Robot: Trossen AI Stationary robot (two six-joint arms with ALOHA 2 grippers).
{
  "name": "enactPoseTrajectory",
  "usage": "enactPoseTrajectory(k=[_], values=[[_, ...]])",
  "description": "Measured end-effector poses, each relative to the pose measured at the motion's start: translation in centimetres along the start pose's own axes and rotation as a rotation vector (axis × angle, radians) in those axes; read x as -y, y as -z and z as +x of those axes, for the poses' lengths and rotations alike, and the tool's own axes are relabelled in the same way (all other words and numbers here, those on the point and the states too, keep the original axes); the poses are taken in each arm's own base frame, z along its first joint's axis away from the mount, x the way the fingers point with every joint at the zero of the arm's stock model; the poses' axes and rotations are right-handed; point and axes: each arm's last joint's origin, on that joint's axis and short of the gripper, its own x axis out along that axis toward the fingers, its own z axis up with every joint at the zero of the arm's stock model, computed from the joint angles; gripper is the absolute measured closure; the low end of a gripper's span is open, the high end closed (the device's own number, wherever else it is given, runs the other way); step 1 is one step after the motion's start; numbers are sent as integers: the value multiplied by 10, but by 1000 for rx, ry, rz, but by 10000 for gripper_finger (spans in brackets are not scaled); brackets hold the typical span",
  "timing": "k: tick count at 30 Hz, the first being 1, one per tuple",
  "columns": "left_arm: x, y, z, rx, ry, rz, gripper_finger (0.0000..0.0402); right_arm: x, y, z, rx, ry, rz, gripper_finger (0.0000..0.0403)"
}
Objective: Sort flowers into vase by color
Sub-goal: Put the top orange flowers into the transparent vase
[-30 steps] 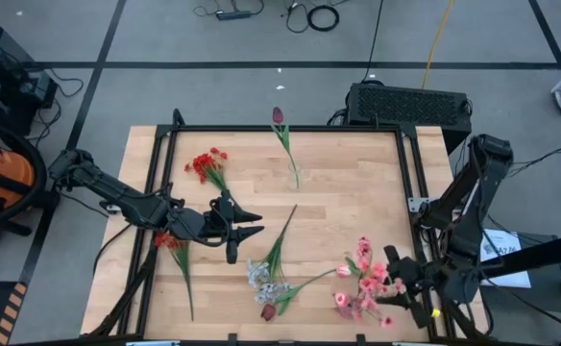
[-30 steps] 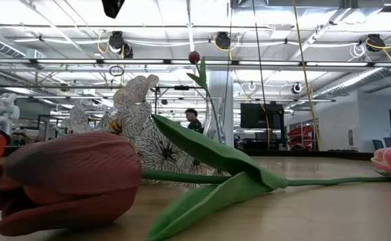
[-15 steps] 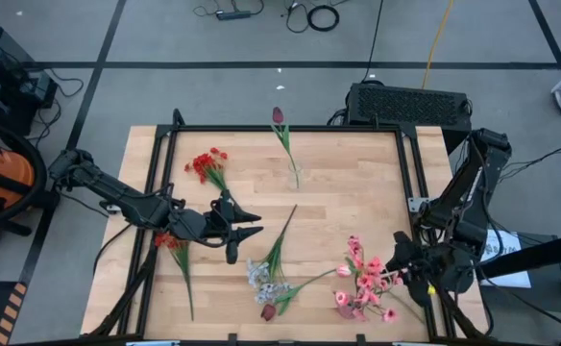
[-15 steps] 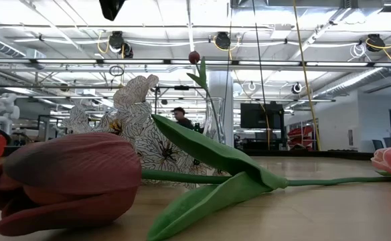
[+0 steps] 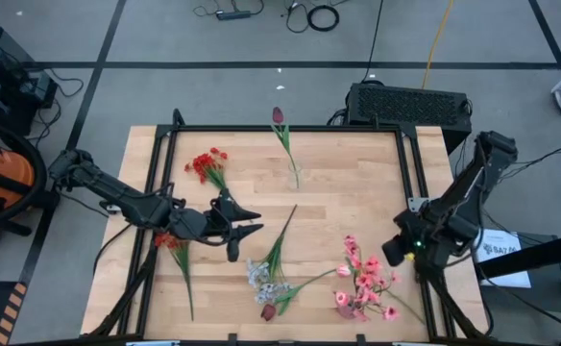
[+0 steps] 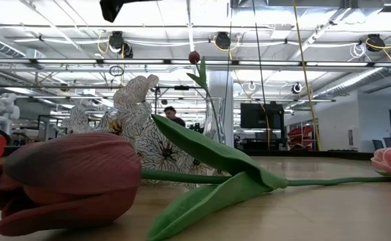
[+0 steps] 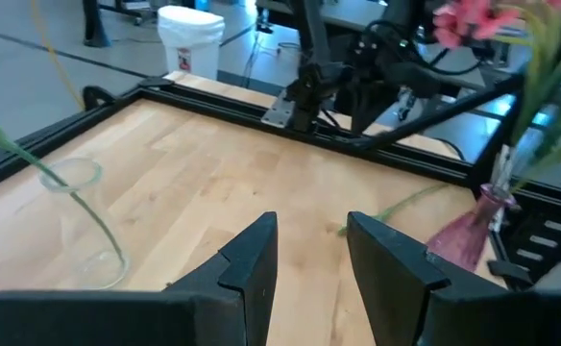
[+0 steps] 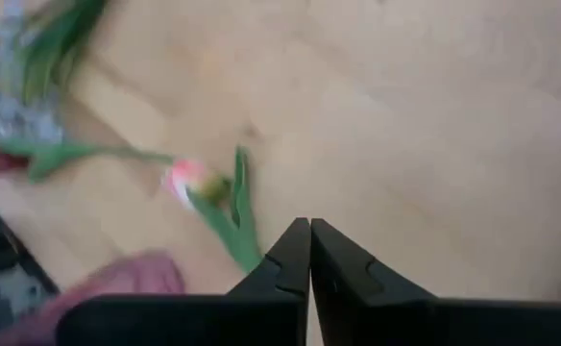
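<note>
A dark maroon tulip (image 5: 278, 115) stands with its stem in a clear glass vase (image 5: 293, 176) at the far middle. Red flowers (image 5: 207, 163) are at the far left, and another red sprig (image 5: 172, 242) lies near the left edge. A white-grey spray (image 5: 259, 277), a maroon tulip (image 6: 68, 174) and a pink bud (image 8: 186, 179) lie at the near middle. Pink flowers (image 5: 365, 279) stand in a pinkish vase (image 7: 465, 235) at the near right. My left gripper (image 5: 252, 223) hovers open left of centre. My right gripper (image 5: 393, 252) is shut on nothing, right of the pink flowers.
The black frame rail (image 5: 290, 128) runs around the wooden table. The table's middle (image 5: 348, 202), between the glass vase and the pink flowers, is bare wood. A black box (image 5: 410, 104) sits beyond the far edge.
My right gripper has drawn back from the pink flowers, sinking and going toward the table's far right, and its fingers have shut with nothing between them. The pink flowers stay at the near right. A person in the room behind has walked toward the left.
</note>
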Motion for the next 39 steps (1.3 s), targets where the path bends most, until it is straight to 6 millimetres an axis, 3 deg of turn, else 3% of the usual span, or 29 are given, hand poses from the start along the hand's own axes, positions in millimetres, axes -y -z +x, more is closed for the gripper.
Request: enactPoseTrajectory(k=[7,14,21,30,33,39], values=[[-18,-6,10,16,-69,-144,268,-16,-28,13,21,-13,58,402],[-34,-11,17,16,-98,-176,268,-19,-65,26,38,46,43,402],[-52,-1,21,-99,-187,-307,268,-26,-100,43,91,-104,-187,403],[-68,6,22,-175,-291,-376,268,14,-129,72,176,-334,-325,403],[-76,5,23,-158,-336,-472,268,28,-137,74,252,-415,-367,403],[-108,16,23,-209,-571,-719,268,52,-151,80,303,-400,-353,403]])
